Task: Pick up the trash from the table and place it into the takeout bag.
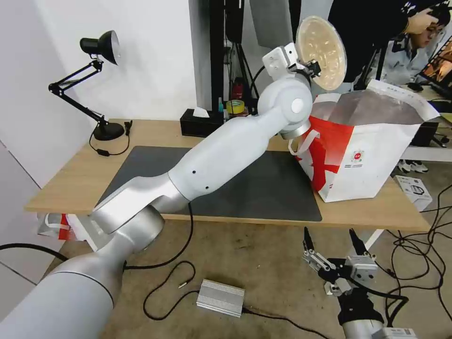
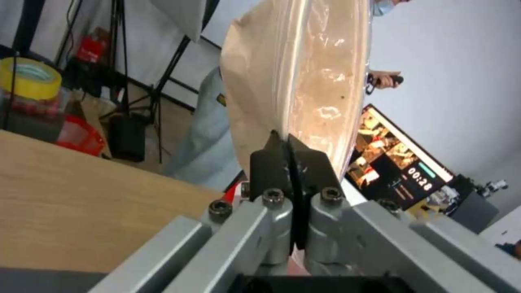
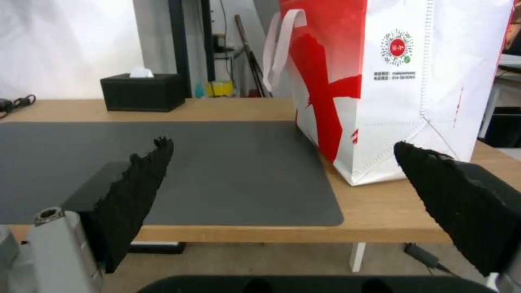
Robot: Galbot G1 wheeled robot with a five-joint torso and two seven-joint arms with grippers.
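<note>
The right gripper (image 1: 332,242) hangs low in front of the table's (image 1: 70,183) near edge, above the level of the tabletop, pointing toward it. Its black toothed fingers (image 3: 138,179) stand wide apart with nothing between them.

The left arm reaches from the near left up and across the dark mat (image 1: 263,188), elbow bent over it, wrist raised high above the far right part of the table. The left gripper (image 1: 314,67) sits at the top of that reach, just left of and above the mouth of the bag (image 1: 372,155). Its fingers (image 2: 271,162) are pressed together on the rim of the pulp bowl (image 1: 321,52).

The bowl is shallow, round and beige, with a thin clear film over its pale inside. It is tipped up on edge, its open face turned toward the head camera. The fingers pinch its lower left rim, and the rest of the bowl rises above and to the right of them, clear of the table.

The bag stands on the right end of the table, partly on the mat's corner, open at the top with silver lining showing, red and white outside, a white loop handle (image 1: 303,141) hanging on its left side. The bowl is above the bag's left rim, not touching it.

At the table's back edge sit a black tissue box (image 1: 200,123) and a desk lamp (image 1: 96,84).
</note>
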